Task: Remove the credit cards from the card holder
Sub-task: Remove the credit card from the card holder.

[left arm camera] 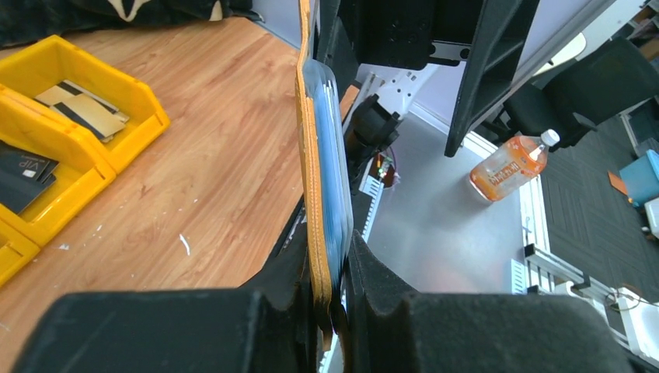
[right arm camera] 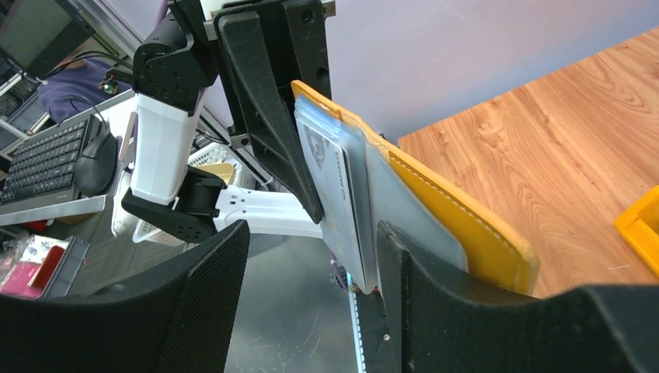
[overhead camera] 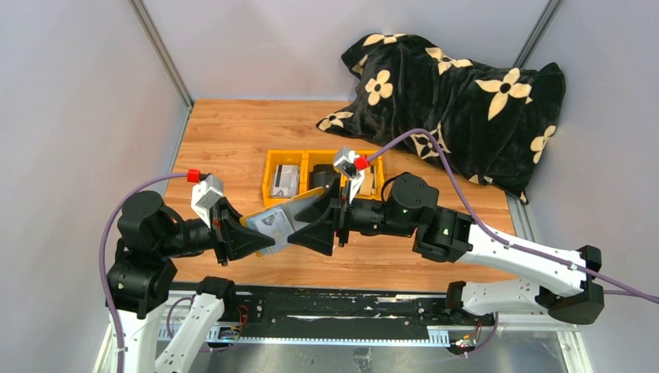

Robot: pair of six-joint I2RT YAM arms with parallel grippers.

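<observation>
My left gripper point(overhead camera: 260, 235) is shut on the card holder point(overhead camera: 286, 208), a mustard-yellow wallet with grey-blue inner faces, and holds it above the table's front edge. In the left wrist view the holder point(left arm camera: 313, 179) stands edge-on between the closed jaws of the left gripper point(left arm camera: 336, 268). A pale grey credit card point(overhead camera: 273, 224) sticks out of it. My right gripper point(right arm camera: 311, 241) is open around that card point(right arm camera: 342, 194). The card lies against the inner side of the right-hand finger point(right arm camera: 420, 295). The other finger stands well apart. The yellow holder point(right arm camera: 466, 225) is behind it.
A yellow three-compartment tray point(overhead camera: 272, 167) sits mid-table and holds grey striped cards point(left arm camera: 81, 109) and black cards point(left arm camera: 23, 172). A black floral cloth point(overhead camera: 458, 93) lies at the back right. A drink bottle point(left arm camera: 509, 165) stands on the metal floor below the table.
</observation>
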